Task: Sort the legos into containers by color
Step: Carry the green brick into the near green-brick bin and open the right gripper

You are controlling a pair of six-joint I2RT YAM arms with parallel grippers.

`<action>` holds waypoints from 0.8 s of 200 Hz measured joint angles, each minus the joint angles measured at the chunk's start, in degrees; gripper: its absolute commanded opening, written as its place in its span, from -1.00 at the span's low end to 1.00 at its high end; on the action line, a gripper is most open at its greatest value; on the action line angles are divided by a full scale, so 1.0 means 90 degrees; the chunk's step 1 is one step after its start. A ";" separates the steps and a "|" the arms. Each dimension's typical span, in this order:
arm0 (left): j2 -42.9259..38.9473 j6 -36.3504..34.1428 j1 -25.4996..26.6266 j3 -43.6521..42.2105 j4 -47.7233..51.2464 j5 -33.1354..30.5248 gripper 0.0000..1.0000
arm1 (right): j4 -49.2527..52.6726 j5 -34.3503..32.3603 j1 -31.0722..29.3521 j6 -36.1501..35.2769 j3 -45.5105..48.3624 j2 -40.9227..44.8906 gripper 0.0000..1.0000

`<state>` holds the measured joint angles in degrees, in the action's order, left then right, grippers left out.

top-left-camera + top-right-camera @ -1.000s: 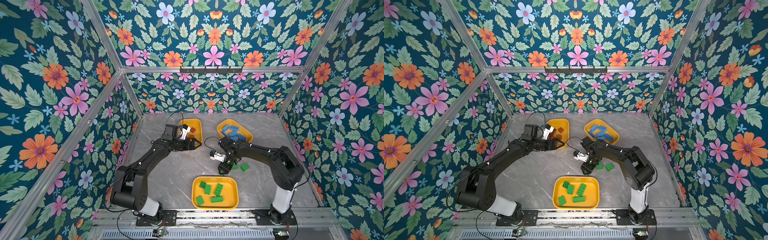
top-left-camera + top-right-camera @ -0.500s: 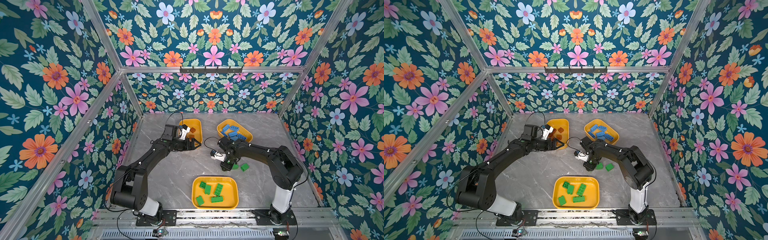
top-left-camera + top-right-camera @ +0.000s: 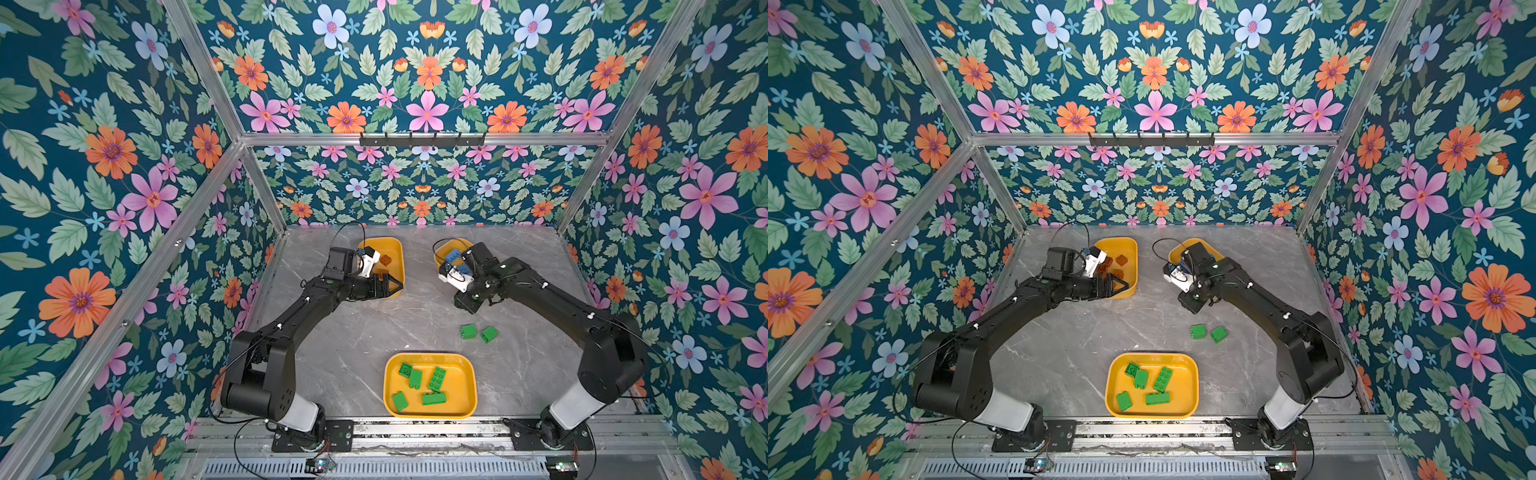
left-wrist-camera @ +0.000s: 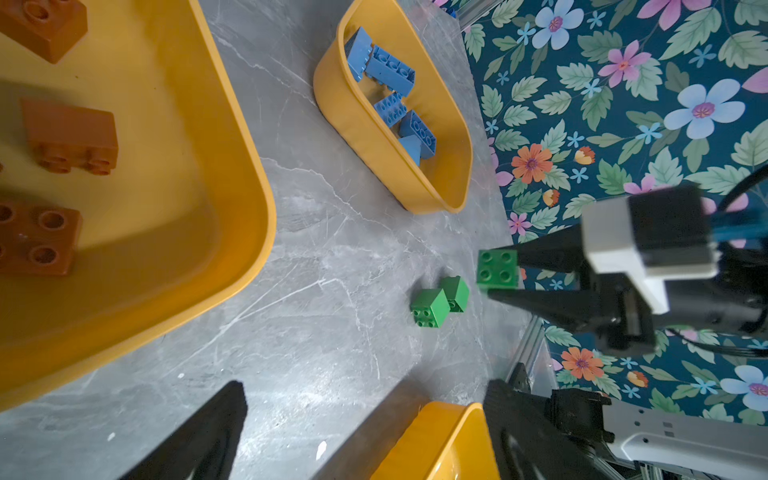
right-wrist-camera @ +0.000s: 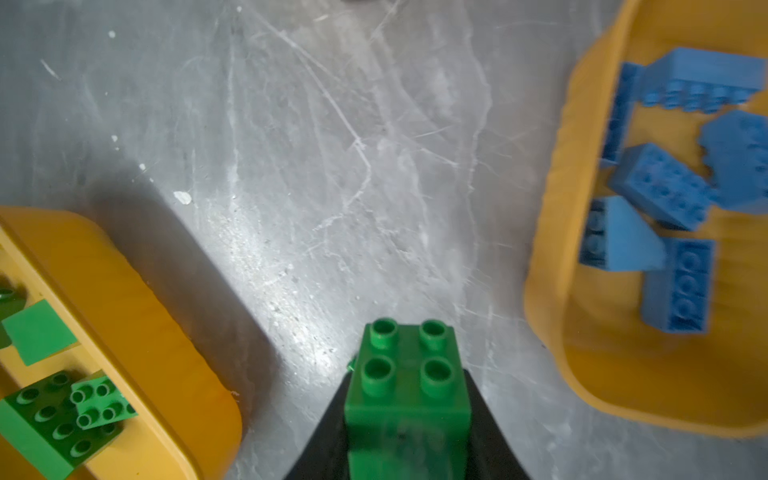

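Floral wallpaper boxes in a grey marbled tabletop carrying three yellow containers. The right fingers are clamped on a square green lego, held over bare tabletop between the blue container and the green container; the left fingers stand spread wide and empty at the edge of the brown container; two more green legos lie loose, just beside each other.

The risk, as I judge it: the lego may twist or slip in transit; an early release would drop it short of the shallow rim or bounce it out; a low sweep could knock the loose pair.

Both top views hide the held lego under the wrist; the arm covers most of the blue container; the right wrist view is blurred.
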<state>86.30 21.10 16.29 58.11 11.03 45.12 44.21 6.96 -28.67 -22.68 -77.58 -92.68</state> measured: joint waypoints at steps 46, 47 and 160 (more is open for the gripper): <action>0.0000 0.0114 0.0000 0.0000 -0.0097 0.0049 0.84 | 0.0216 0.0697 -0.0063 -0.0022 0.0114 0.0566 -0.48; 0.0000 0.0114 0.0000 0.0000 -0.0097 0.0053 0.84 | 0.0221 0.0709 -0.0073 -0.0022 0.0126 0.0583 -0.48; 0.0092 0.0112 0.0000 0.0095 -0.0083 0.0136 0.84 | 0.0192 0.1154 -0.2387 0.0146 0.2577 0.1846 -0.28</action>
<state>87.13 22.11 16.29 58.96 10.28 46.35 45.93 17.34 -50.15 -21.37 -54.39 -76.07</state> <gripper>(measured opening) 0.918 0.327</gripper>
